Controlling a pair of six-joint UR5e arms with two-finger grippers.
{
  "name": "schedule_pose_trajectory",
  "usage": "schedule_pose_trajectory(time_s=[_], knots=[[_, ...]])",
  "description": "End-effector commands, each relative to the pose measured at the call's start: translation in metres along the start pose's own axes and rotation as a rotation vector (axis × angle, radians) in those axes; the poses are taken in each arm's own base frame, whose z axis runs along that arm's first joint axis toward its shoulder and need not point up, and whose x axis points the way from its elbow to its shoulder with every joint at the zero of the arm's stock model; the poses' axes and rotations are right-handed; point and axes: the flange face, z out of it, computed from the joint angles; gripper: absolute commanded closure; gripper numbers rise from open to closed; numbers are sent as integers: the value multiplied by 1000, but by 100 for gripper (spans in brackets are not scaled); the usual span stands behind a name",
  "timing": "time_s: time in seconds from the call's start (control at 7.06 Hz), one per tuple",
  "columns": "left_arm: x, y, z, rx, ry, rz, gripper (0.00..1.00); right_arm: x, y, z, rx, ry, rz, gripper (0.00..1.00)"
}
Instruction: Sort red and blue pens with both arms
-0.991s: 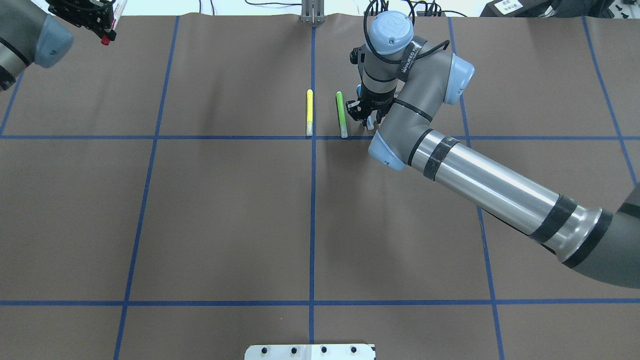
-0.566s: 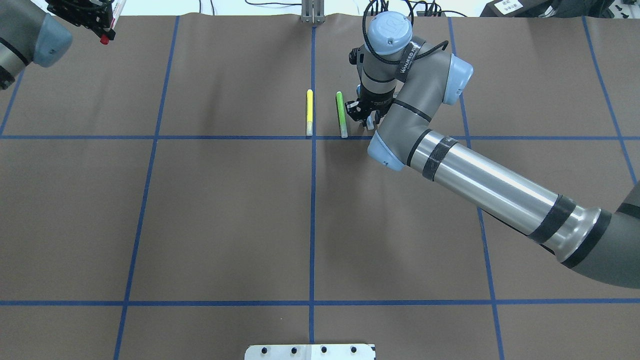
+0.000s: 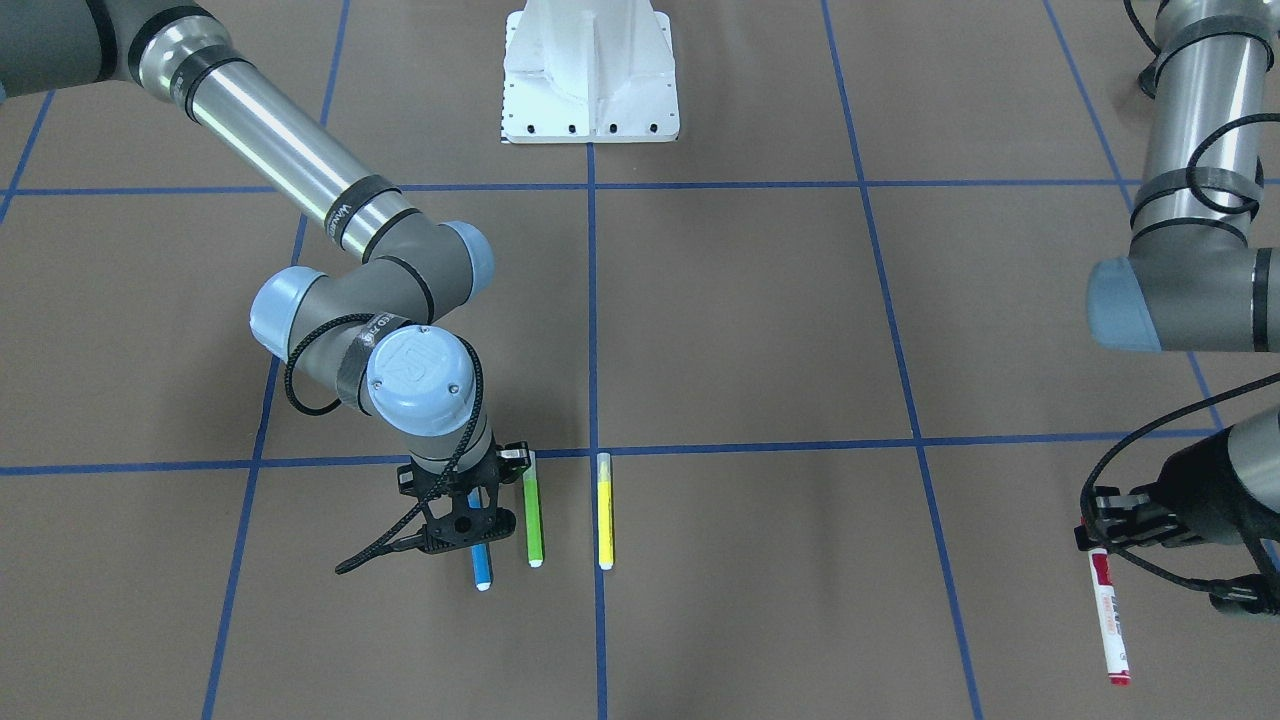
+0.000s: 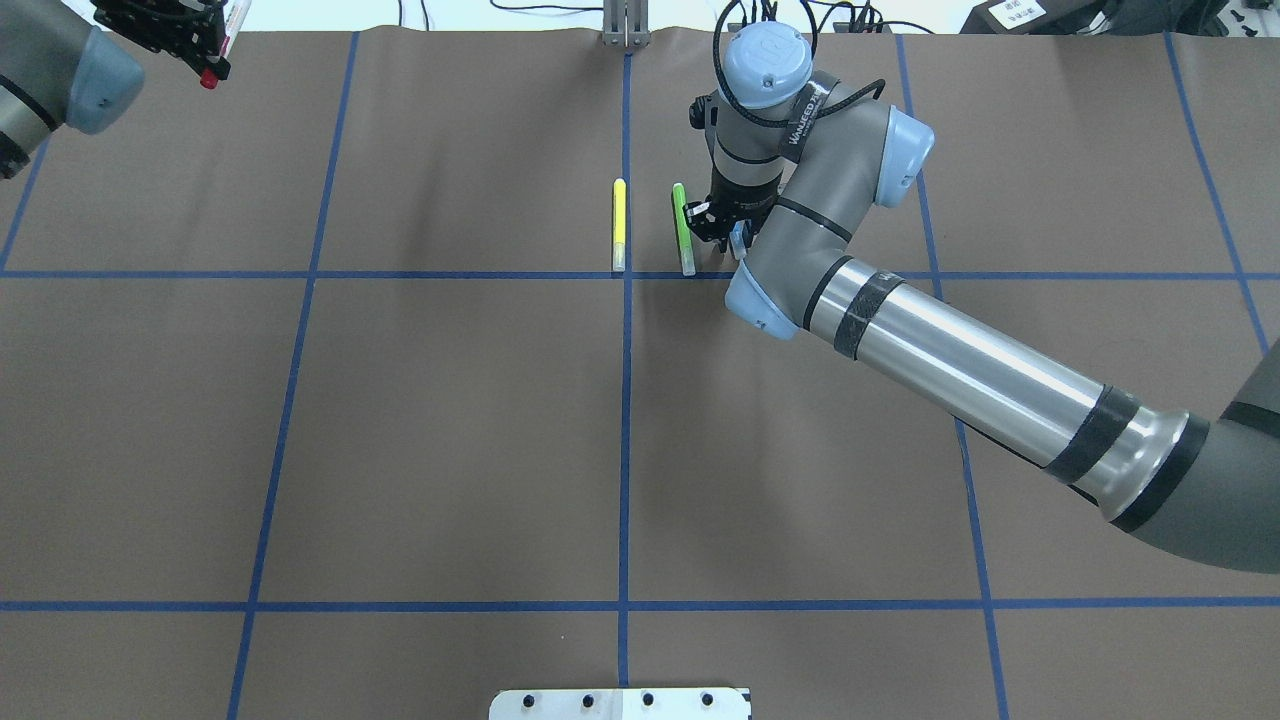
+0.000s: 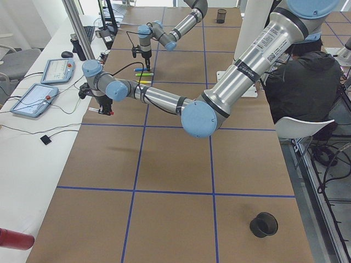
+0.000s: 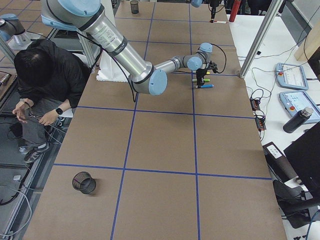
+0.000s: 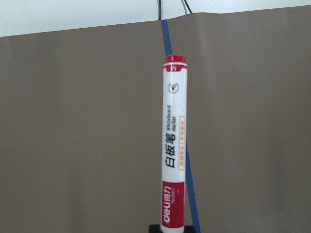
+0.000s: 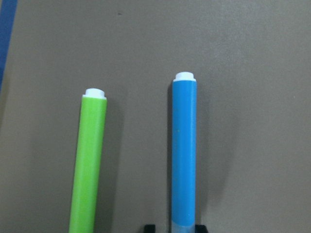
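The red-capped white marker (image 7: 174, 145) hangs from my left gripper (image 3: 1105, 535), which is shut on it above the table's far left corner; it is level, its free end (image 4: 209, 78) pointing to the far edge. The slim blue pen (image 8: 183, 155) runs between the fingers of my right gripper (image 3: 472, 520), which is still partly open around it near the table's far middle. Only its lower end (image 3: 482, 572) shows below the gripper in the front view. A green pen (image 4: 683, 228) lies just beside it and a yellow pen (image 4: 619, 225) a little further left.
Blue tape lines grid the brown mat (image 4: 450, 430). The white robot base (image 3: 590, 70) stands at the near edge. A black mesh cup (image 6: 83, 181) stands at the right end of the table and another black cup (image 5: 263, 223) at the left end. A person (image 6: 45, 70) sits behind the robot.
My right wrist and gripper have shifted a little left and toward the far edge, closer to the green pen. The left arm with the marker has barely moved.
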Motion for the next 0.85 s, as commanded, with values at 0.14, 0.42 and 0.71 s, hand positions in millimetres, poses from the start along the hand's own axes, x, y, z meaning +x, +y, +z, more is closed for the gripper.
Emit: schedule_pose_trajectory(time_s=[0.14, 0.42, 0.71], knots=[[0, 0, 0, 0, 0, -1, 100, 4, 1, 3, -2, 5, -10, 61], [0, 0, 0, 0, 0, 0, 100, 5, 1, 4, -3, 6, -9, 99], [-3, 2, 2, -3, -1, -4, 100, 13, -10, -9, 9, -2, 7, 100]])
